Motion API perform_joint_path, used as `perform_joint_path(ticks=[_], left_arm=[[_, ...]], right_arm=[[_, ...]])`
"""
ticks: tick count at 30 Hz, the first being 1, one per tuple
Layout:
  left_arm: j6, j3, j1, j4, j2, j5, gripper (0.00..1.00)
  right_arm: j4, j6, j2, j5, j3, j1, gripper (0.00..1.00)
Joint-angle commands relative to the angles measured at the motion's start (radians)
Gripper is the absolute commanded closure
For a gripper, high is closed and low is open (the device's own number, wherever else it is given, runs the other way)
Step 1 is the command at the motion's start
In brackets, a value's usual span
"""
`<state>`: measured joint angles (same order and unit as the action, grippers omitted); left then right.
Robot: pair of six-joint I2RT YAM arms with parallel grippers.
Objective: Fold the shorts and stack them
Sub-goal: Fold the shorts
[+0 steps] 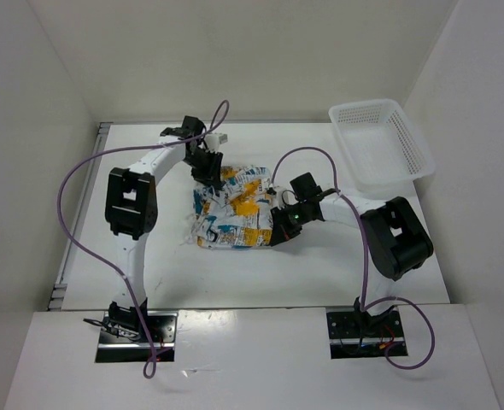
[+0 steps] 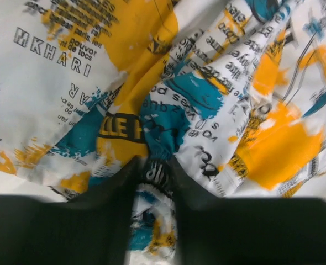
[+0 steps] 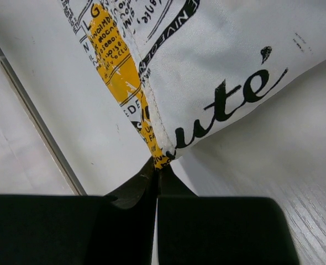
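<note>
The shorts (image 1: 235, 209), white with teal, yellow-orange and black print, lie crumpled in the middle of the table. My left gripper (image 1: 206, 168) is at their far left edge, closing on a bunched fold of the shorts (image 2: 152, 218) that sits between its fingers (image 2: 110, 204). My right gripper (image 1: 279, 231) is at their near right edge, its jaws pressed together on a corner seam of the shorts (image 3: 162, 159). The fabric (image 3: 207, 66) rises taut from that corner above the table.
A white plastic lattice basket (image 1: 380, 145) stands at the back right of the table (image 1: 320, 273). White walls close in the back and both sides. Purple cables loop from both arms.
</note>
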<state>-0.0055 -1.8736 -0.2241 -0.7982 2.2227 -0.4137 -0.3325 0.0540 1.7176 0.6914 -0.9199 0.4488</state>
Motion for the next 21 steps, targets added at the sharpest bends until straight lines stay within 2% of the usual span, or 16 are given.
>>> perform_joint_path(ticks=[1,4,5,12,16,19,20,21], left_arm=[[0.006,-0.006,-0.003,-0.055,0.028,-0.05,0.7],[0.006,-0.045,-0.003,-0.064,0.028,-0.03,0.95],[0.006,-0.067,-0.003,-0.04,0.028,0.002,0.97],[0.006,-0.13,0.006,0.016,0.028,0.219,0.99],[0.006,-0.064,0.017,0.073,0.005,0.28,1.0],[0.006,-0.039,0.017,0.073,-0.006,0.262,0.87],[0.006,-0.026,0.005,0.073,-0.015,0.248,0.71],[0.006,-0.025,0.005,0.073,-0.015,0.237,0.48]], right_arm=[[0.012,0.012,-0.046,-0.006,-0.011,-0.005,1.0],[0.012,0.012,-0.046,-0.006,-0.011,-0.005,1.0],[0.012,0.021,-0.046,-0.006,-0.011,-0.005,1.0],[0.023,0.03,-0.056,-0.006,0.012,-0.005,1.0],[0.013,0.03,-0.056,-0.006,0.012,-0.005,1.0],[0.022,0.03,-0.056,-0.006,0.012,-0.005,0.97],[0.023,0.03,-0.056,-0.006,0.012,-0.005,0.9],[0.023,0.03,-0.065,-0.006,0.012,-0.005,0.79]])
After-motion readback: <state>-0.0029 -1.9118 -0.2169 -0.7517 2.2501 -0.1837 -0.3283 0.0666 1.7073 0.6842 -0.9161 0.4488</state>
